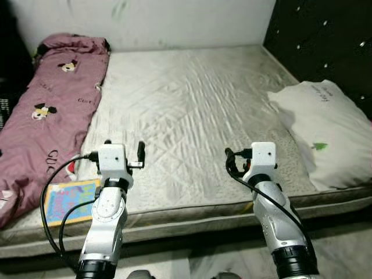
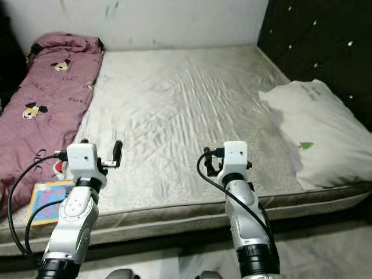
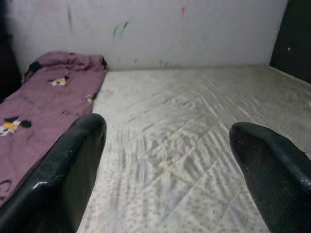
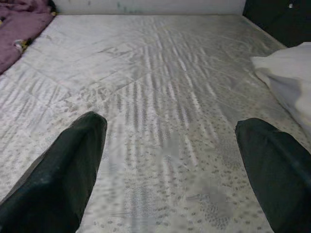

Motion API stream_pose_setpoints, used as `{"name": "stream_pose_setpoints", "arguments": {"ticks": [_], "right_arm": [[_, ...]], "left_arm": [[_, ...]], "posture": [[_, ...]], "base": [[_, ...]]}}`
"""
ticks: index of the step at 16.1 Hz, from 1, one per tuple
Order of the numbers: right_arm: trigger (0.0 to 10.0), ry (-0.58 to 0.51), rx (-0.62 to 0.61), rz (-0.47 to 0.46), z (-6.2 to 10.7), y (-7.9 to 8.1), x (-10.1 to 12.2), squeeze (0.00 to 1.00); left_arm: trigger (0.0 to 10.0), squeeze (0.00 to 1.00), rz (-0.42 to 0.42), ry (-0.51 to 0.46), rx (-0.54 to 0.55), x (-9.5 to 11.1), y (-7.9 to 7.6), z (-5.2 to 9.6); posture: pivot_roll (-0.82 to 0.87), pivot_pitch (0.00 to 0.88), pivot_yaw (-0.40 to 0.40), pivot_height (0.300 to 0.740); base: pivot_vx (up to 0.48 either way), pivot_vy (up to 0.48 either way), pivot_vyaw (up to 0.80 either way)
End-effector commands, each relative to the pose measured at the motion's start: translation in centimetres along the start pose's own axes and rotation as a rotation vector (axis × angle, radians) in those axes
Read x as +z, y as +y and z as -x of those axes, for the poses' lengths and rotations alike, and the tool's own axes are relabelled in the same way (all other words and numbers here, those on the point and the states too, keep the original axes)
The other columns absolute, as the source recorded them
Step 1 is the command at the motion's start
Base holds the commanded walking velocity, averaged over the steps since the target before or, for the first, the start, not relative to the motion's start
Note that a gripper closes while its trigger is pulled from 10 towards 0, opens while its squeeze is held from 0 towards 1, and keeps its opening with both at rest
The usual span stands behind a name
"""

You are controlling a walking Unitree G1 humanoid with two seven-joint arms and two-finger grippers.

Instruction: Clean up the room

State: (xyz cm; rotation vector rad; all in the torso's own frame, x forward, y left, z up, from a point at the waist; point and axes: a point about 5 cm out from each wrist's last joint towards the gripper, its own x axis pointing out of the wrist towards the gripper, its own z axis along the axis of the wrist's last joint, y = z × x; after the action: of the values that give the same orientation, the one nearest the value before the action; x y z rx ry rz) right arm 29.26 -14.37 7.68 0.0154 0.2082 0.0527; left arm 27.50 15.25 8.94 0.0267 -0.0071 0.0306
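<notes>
Pale quilted mattress [image 1: 192, 110] takes up most of the shot, dark studded headboard [image 1: 325, 40] at 2 o'clock. Pink cartoon-print blanket [image 1: 49, 110] runs along 9 o'clock, white pillow [image 1: 325, 131] at 3. Colourful flat book, I think [image 1: 68, 200], sits near 8. Left tool [image 3: 165, 170] and right tool [image 4: 170, 170] both hover over the near edge, fingers spread apart, holding nothing.

You are facing a home bedroom. A bare grey quilted mattress [image 1: 192, 110] carries a maroon cartoon-print quilt [image 1: 49, 110] and white pillow [image 1: 328, 131].
</notes>
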Motion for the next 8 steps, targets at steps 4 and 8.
{"name": "stream_pose_setpoints", "arguments": {"ticks": [4, 8], "right_arm": [[10.0, -0.006, 0.033, 0.007, -0.30, 0.82, 0.47, 0.00], [10.0, 0.003, 0.035, 0.008, -0.27, 0.87, 0.31, 0.00]], "left_arm": [[10.0, 0.00, -0.004, 0.005, 0.026, -0.05, 0.90, 0.01], [10.0, 0.00, 0.001, 0.010, 0.030, -0.07, 0.95, -0.02]], "posture": [[0.02, 0.000, -0.007, 0.740], [0.02, 0.000, -0.008, 0.740]], "base": [[0.000, 0.480, 0.00], [0.000, 0.480, 0.00]]}}
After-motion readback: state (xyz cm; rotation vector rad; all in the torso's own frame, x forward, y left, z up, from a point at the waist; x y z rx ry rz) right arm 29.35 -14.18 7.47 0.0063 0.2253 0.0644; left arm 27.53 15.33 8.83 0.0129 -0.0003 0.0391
